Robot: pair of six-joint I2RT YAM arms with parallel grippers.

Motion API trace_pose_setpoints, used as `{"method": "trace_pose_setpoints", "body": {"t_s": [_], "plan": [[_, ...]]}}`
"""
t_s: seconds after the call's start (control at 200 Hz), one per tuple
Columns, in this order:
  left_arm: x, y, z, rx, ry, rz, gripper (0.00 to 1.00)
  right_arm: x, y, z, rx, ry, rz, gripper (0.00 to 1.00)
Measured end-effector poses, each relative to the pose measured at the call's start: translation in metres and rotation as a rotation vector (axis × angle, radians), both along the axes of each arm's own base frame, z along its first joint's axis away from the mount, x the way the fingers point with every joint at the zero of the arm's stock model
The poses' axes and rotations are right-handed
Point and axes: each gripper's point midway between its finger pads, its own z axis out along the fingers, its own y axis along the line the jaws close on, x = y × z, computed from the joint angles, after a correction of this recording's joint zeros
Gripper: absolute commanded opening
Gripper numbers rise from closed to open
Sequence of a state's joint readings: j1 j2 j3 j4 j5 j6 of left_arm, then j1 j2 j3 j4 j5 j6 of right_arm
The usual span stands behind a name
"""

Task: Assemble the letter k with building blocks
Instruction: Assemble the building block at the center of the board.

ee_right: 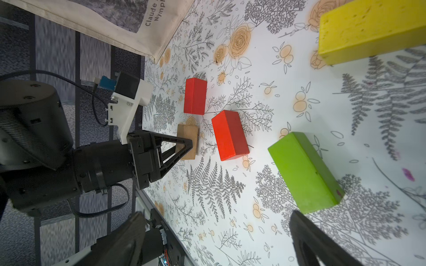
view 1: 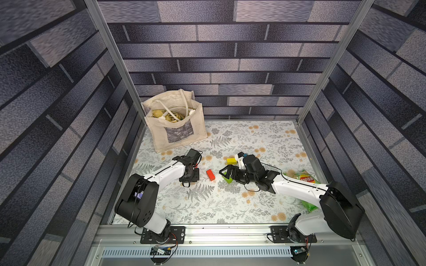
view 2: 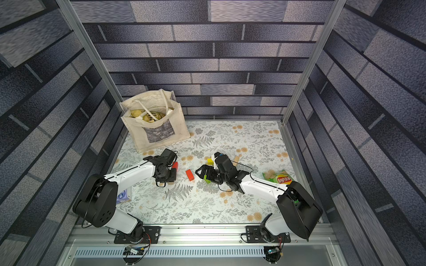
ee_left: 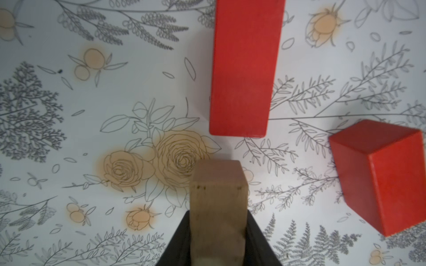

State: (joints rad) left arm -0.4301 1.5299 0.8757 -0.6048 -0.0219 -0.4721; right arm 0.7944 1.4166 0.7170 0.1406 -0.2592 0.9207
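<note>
Gripped by the left tool (ee_left: 219, 232), the tan block (ee_left: 217, 193) is best aligned end-on with the upper-centre red block (ee_left: 244, 69); right tool (ee_right: 216, 216) released.

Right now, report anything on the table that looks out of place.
A green chip bag lies partly under the right arm, no part of the task. One red block lies slanted.

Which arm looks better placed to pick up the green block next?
Likely right: the right tool hangs open by the green block; the left tool is shut on a tan block.
</note>
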Motion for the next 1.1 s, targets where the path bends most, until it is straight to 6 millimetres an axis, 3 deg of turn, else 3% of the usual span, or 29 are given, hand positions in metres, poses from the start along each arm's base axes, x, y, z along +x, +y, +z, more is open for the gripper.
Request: {"method": "trace_pose_setpoints", "body": {"t_s": [1.102], "plan": [[0.014, -0.006, -0.005, 0.017, 0.013, -0.024, 0.36, 0.002, 0.002, 0.004, 0.002, -0.008, 0.003, 1.00]]}}
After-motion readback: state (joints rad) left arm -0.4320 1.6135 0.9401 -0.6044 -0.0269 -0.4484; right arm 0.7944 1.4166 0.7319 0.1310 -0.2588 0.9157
